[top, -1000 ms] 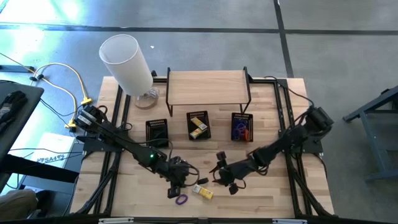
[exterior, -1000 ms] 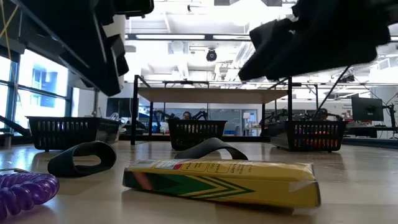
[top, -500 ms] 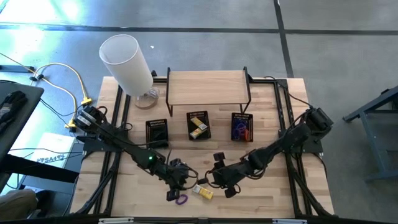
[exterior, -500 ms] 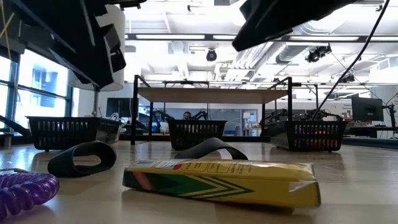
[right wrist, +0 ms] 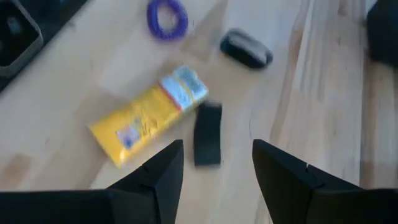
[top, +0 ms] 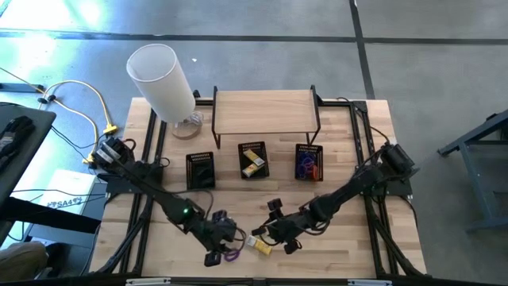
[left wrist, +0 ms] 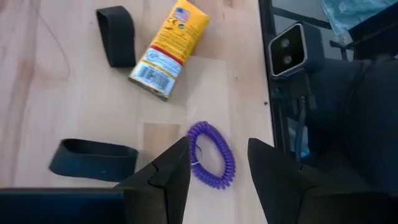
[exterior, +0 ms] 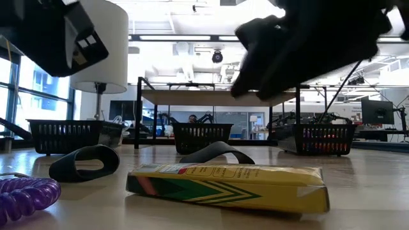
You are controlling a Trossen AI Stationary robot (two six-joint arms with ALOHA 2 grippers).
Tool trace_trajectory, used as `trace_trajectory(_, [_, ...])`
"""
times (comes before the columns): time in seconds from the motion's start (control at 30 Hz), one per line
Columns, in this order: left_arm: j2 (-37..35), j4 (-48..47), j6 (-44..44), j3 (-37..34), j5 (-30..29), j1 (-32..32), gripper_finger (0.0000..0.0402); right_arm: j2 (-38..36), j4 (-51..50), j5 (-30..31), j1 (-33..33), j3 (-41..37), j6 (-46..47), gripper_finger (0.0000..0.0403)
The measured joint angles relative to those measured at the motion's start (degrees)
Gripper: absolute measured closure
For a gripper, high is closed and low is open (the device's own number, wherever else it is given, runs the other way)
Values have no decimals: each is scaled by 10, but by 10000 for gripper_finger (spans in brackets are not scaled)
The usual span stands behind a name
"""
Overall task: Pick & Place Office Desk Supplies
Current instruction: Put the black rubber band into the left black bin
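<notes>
On the wood near the table's front edge lie a yellow box [top: 259, 246] [right wrist: 149, 112] on its side, a purple coil loop [top: 232, 255] [left wrist: 211, 154] and black band loops [left wrist: 115, 36] [left wrist: 93, 157] [right wrist: 207, 134]. My left gripper [top: 221, 246] [left wrist: 219, 152] hangs open above the purple coil, a finger showing on either side of it, touching nothing. My right gripper [top: 267, 235] [right wrist: 217, 152] hangs open above the yellow box and a black band, also clear of them.
Three black baskets [top: 200, 168] [top: 253, 159] [top: 309, 161] stand in a row mid-table, in front of a low wooden shelf [top: 266, 111]. A tall white cylinder [top: 163, 79] stands at the far left corner. The two grippers hang close together.
My left gripper has swung toward the table's near edge and a little left, ending over the purple coil. My right gripper has stayed about in place, over the yellow box, and has tipped. The things on the table have kept still.
</notes>
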Motion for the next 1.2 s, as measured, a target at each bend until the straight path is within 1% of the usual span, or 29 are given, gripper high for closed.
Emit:
trace_trajectory(0.2, [0, 6, 0, 0, -12, -17, 247, 33, 51, -13, -3, 1, 0, 222])
trace_trajectory(0.53, [0, 7, 0, 0, -55, -37, 247, 63, 52, -4, -5, 1, -4, 222])
trace_trajectory(0.63, [0, 8, -1, 0, -56, -41, 247, 76, 51, 12, -9, 1, -5, 222])
trace_trajectory(0.8, [0, 8, -12, 0, -59, -46, 247, 89, 54, 6, -19, 1, -5, 222])
trace_trajectory(0.97, [0, 10, -13, 0, -69, -46, 247, 96, 81, 9, -28, 1, -7, 223])
trace_trajectory(1.1, [0, 10, -13, 0, -69, -46, 247, 96, 91, 12, -30, 1, -33, 237])
trace_trajectory(1.2, [0, 10, -13, 0, -70, -44, 247, 96, 90, 10, -29, 1, -40, 260])
